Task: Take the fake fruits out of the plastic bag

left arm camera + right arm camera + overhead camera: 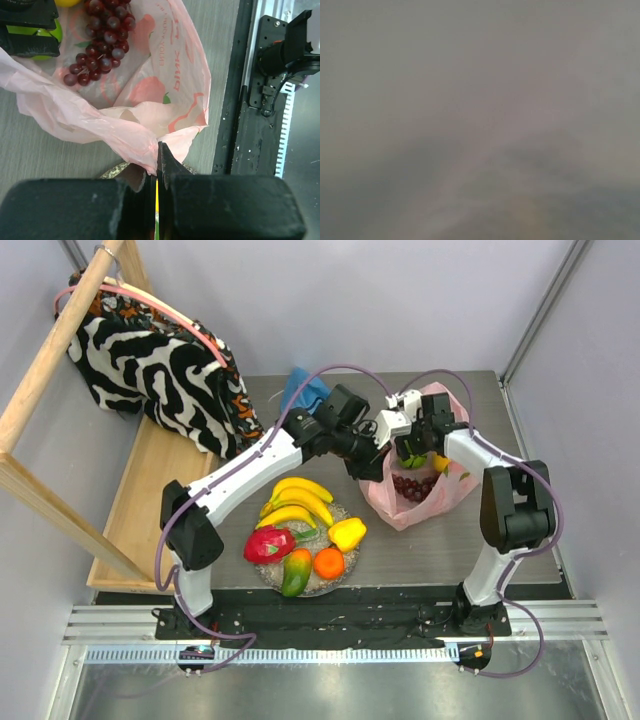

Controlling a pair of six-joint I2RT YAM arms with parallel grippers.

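Fake fruits (300,502): five on plate (266,576), three in plastic bag (445,498); left jaws pinch bag, right jaws unclear.

Red lettering (176,46) on the plastic bag (75,117) is illegible.

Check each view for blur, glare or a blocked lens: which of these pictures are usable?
Top external: sharp and evenly lit, with glare only on the metal rail at the near edge. Left wrist: the plastic bag and grapes are crisp; the left gripper, close to the lens, is dark and soft. Right wrist: uniform grey-pink haze, nothing resolvable, perhaps bag film against the lens.
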